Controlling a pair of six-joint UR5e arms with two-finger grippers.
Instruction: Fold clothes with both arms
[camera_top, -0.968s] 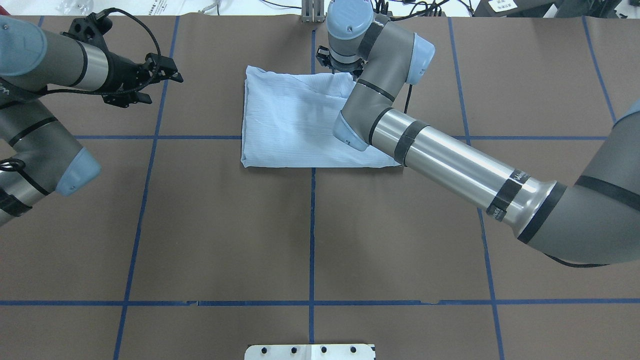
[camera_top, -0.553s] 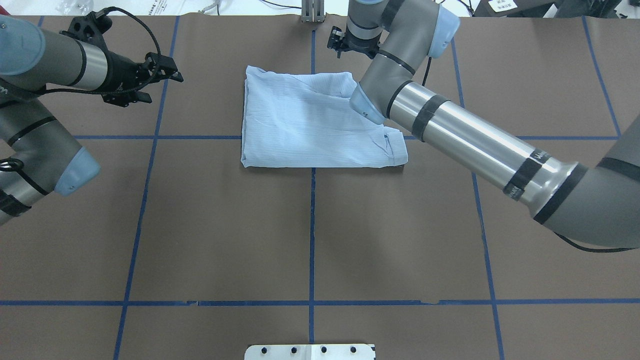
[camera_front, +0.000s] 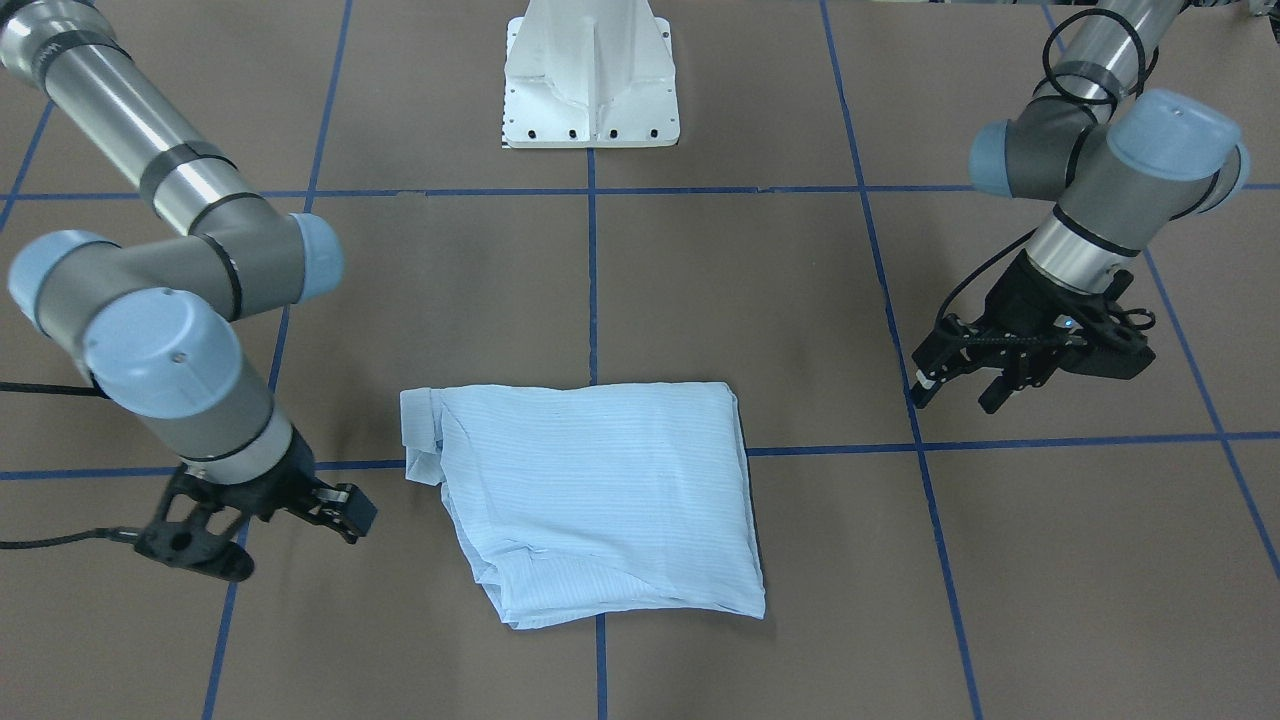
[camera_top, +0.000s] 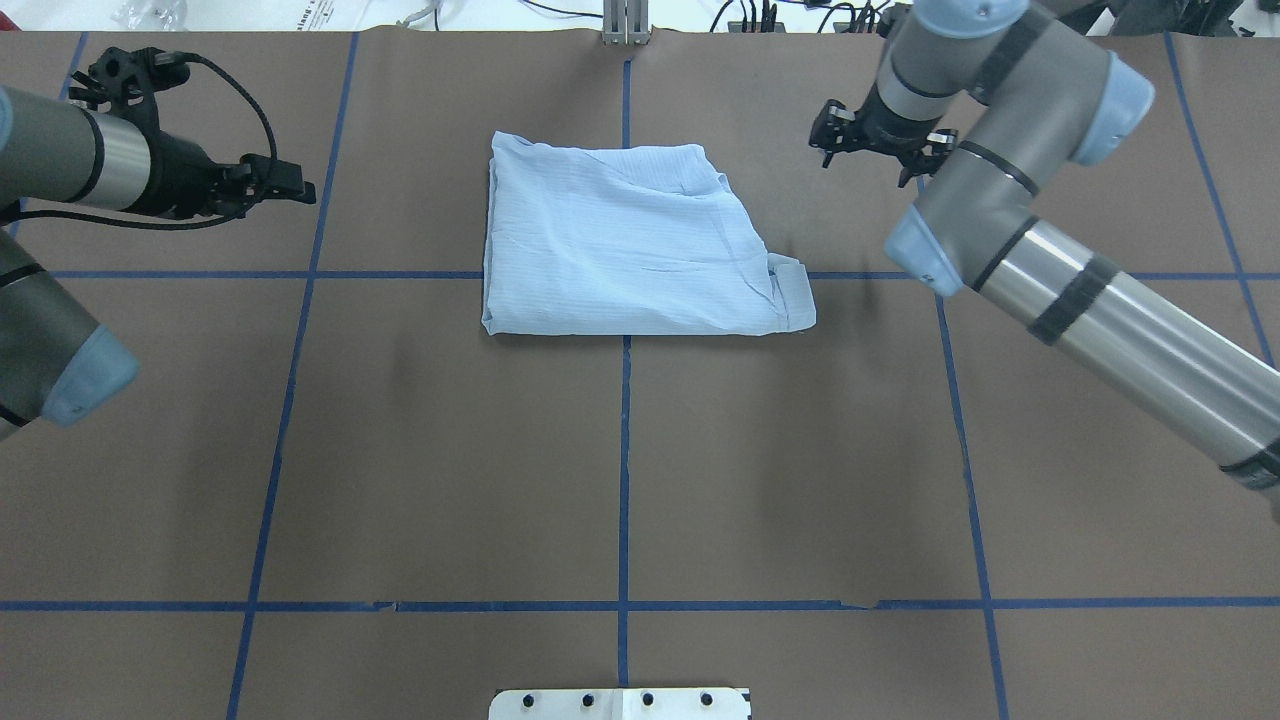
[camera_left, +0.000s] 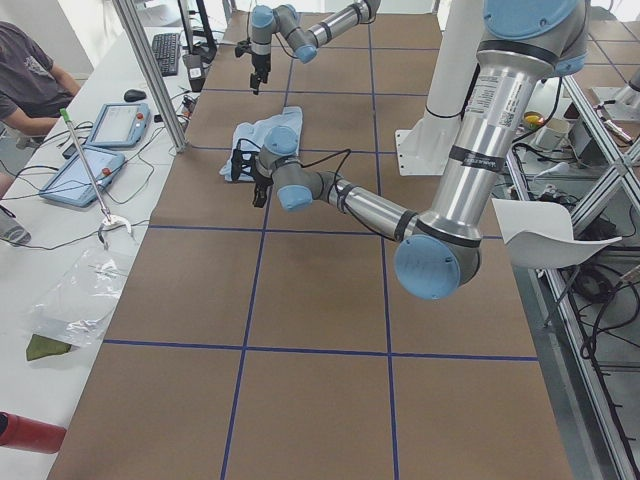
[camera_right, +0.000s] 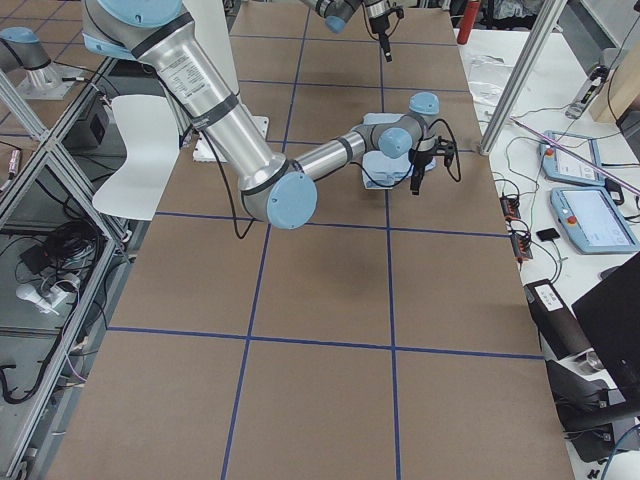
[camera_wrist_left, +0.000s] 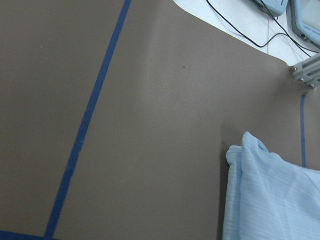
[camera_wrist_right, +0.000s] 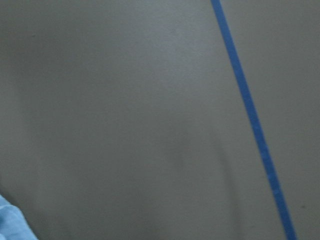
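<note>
Shirt (camera_top: 620, 250): pale-blue, fine stripes, folded to rough rectangle, lies flat, small flap sticking out at one corner. L arm (camera_top: 60, 165) & R arm (camera_top: 1010, 200): grey-silver, blue caps, flank shirt w/o touching. L gripper (camera_front: 960, 392), R gripper (camera_front: 270, 535): fingers apart, empty.

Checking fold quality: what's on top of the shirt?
Nothing rests on the shirt; the left gripper and right gripper are off to its sides. Folded-under layers are hidden.

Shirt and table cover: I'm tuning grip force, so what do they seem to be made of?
Shirt: thin woven cloth, likely cotton or a blend, with a matte finish. It lies in soft wrinkles and shows fine stripes.
Table cover: a brown matte sheet, perhaps paper. It is flat and glare-free, with a cut far edge.
</note>
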